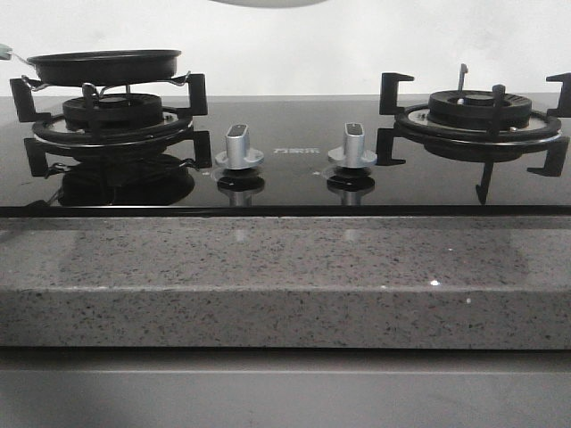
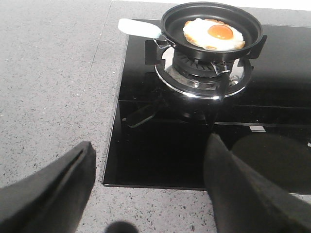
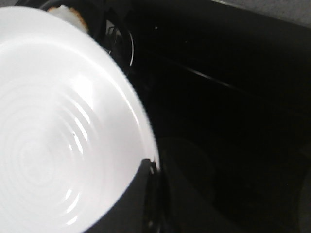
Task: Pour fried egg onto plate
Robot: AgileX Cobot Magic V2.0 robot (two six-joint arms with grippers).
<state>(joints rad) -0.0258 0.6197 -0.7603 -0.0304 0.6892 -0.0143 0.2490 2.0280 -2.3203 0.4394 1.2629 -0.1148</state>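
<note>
Black frying pan (image 2: 212,30) sits on the left burner (image 1: 111,120) of a glossy black gas hob (image 1: 294,169), pale handle (image 2: 138,27) sticking out over the hob's edge. Fried egg (image 2: 214,34) lies flat inside the pan, orange yolk up, browned rim (nothing touching it).

Left gripper (image 2: 150,189) hangs over the grey speckled desk (image 2: 48,87) and the hob's near corner, well apart from the pan. Jaws spread wide, nothing between them; both dark fingers (image 2: 53,189) show at the frame bottom.

Plate (image 3: 58,126) fills much of the left half of the right wrist view, glossy white, faint concentric rings, tilted, above the dark hob. A dark finger (image 3: 141,199) of the right gripper overlaps the plate's rim, closed onto it as far as can be seen (second finger hidden). A sliver of the egg shows past the plate's far edge.

Front view: pan seen edge-on on the left burner, right burner (image 1: 477,111) bare, two silver knobs (image 1: 239,147) between them, grey stone counter front (image 1: 285,285) below. A pale curved edge at the top of the frame is probably the plate, too little visible to be sure.
</note>
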